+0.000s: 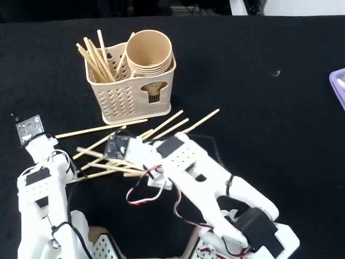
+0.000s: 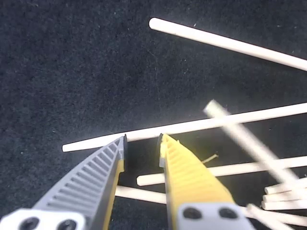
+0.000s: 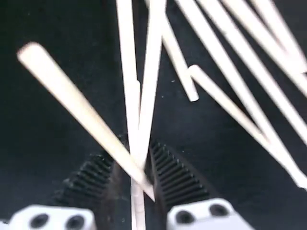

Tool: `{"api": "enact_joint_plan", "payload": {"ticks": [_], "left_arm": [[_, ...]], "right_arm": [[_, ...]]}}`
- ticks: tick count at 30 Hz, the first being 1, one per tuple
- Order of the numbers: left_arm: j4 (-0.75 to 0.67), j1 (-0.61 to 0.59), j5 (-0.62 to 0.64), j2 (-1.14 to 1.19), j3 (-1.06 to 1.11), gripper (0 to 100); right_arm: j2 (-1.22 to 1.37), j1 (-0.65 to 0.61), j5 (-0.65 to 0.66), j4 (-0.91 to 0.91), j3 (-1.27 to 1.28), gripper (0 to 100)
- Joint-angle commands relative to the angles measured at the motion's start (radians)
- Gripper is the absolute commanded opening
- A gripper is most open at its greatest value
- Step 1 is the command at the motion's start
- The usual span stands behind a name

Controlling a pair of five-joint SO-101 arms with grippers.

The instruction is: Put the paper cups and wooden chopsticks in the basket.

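The right claw (image 3: 137,146) is closed down on a couple of wooden chopsticks (image 3: 142,96), which run straight out from between its black ribbed fingers. A third stick (image 3: 72,103) crosses them at a slant right at the fingertips; whether it is pinched too I cannot tell. From above, this claw sits low over the loose pile of chopsticks (image 1: 161,127) scattered on the black desk (image 1: 259,108), just in front of the basket (image 1: 132,100).

The left claw (image 2: 142,140) stands only narrowly parted, one finger grey, the other yellow, with nothing between them. Its tips are right at a stick (image 2: 201,123) lying crosswise on the desk, and more sticks lie close by on either side of it. The left arm is off to the side of the pile, near the pointed end of one long stick (image 1: 99,129).

The cream basket stands upright toward the far side of the desk. A nested stack of paper cups (image 1: 149,51) fills one half, open end up, and a bundle of chopsticks (image 1: 97,54) leans out of the other half.

A purple thing (image 1: 338,86) pokes in at the edge of the desk, well away from everything else.
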Motion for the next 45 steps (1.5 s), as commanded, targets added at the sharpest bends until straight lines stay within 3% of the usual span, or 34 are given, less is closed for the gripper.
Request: {"api": "enact_joint_plan", "payload": {"ticks": [1,7,13,20,27,32,37,45], "left_arm": [[-0.012,-0.004,0.005,-0.015,-0.016,13],[-0.012,-0.004,0.005,-0.015,-0.016,13],[-0.012,-0.004,0.005,-0.015,-0.016,13],[-0.012,-0.004,0.005,-0.015,-0.016,13],[-0.012,-0.004,0.005,-0.015,-0.016,13],[-0.012,-0.004,0.005,-0.015,-0.016,13],[-0.012,-0.004,0.005,-0.014,-0.016,13],[-0.012,-0.004,0.005,-0.015,-0.016,13]], "right_arm": [[-0.004,0.08,0.009,-0.011,-0.096,1.0],[-0.001,0.13,0.005,-0.181,-0.013,1.1],[-0.001,0.114,0.008,-0.196,0.105,1.7],[-0.007,0.109,0.009,-0.196,0.154,19.8],[-0.001,0.107,0.002,-0.207,0.11,18.9],[-0.007,0.112,0.002,-0.212,0.093,0.6],[-0.05,0.11,0.0,-0.146,0.067,1.1],[-0.17,0.069,-0.123,-0.166,0.047,1.1]]}}
